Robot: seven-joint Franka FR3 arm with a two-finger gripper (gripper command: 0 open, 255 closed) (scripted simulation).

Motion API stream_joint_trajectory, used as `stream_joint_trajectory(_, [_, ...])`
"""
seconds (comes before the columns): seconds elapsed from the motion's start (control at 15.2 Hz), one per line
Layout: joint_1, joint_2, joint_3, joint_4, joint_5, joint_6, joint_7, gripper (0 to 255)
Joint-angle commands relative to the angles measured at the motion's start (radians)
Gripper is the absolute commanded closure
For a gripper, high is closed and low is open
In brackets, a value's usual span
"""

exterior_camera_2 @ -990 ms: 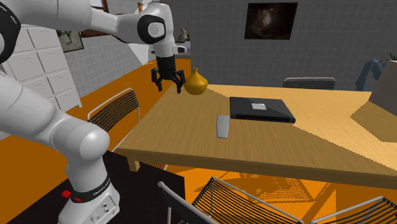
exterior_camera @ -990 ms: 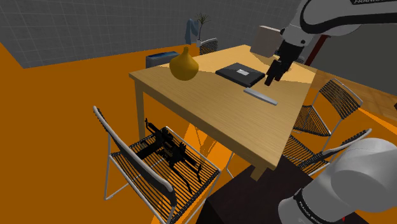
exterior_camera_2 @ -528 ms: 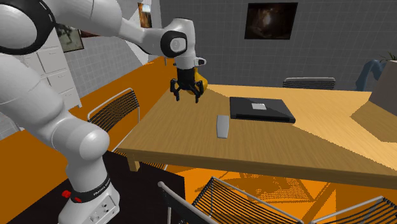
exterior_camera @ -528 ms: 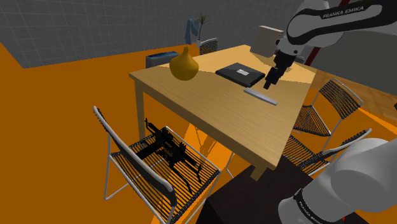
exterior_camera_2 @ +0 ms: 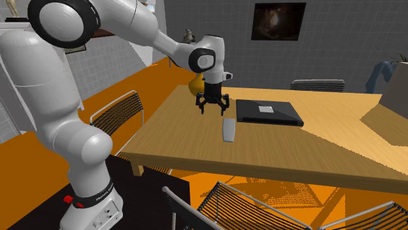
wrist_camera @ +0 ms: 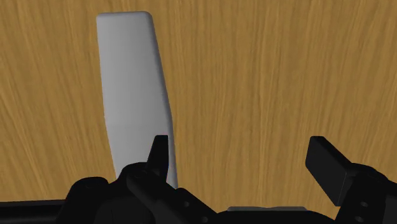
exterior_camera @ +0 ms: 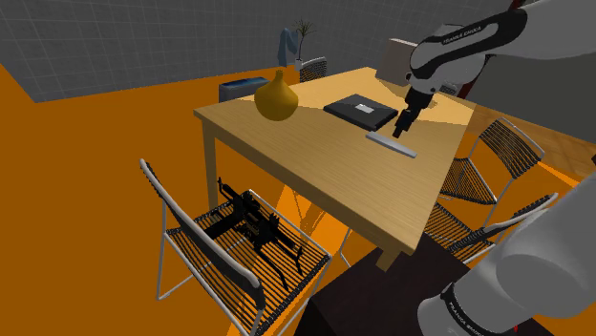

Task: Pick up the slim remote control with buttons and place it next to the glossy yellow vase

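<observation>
- Gripper [wrist_camera: 242, 153] wide open, empty, above the table [exterior_camera_2: 294, 153].
- Remote [wrist_camera: 133, 89] lies flat, under one finger rather than centred between them.
- Its long axis runs crosswise to the closing line; judged to need only a sideways shift.

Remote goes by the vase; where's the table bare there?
Bare wood lies between the yellow vase and the black laptop, and across the table toward the wire chair. Crowded where the open claw hovers by the grey remote.
</observation>
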Motion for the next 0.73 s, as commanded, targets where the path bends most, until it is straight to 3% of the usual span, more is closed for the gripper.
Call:
stream_joint_trajectory(0.0, [-0.01, 0.086, -0.021, 0.055, 0.049, 0.015, -0.073, 0])
stream_joint_trajectory(0.4, [-0.086, 0.333, -0.023, 0.24, 0.193, 0.022, -0.255, 0])
stream_joint_trajectory(0.66, [-0.093, 0.361, -0.014, 0.219, 0.213, 0.067, -0.268, 0])
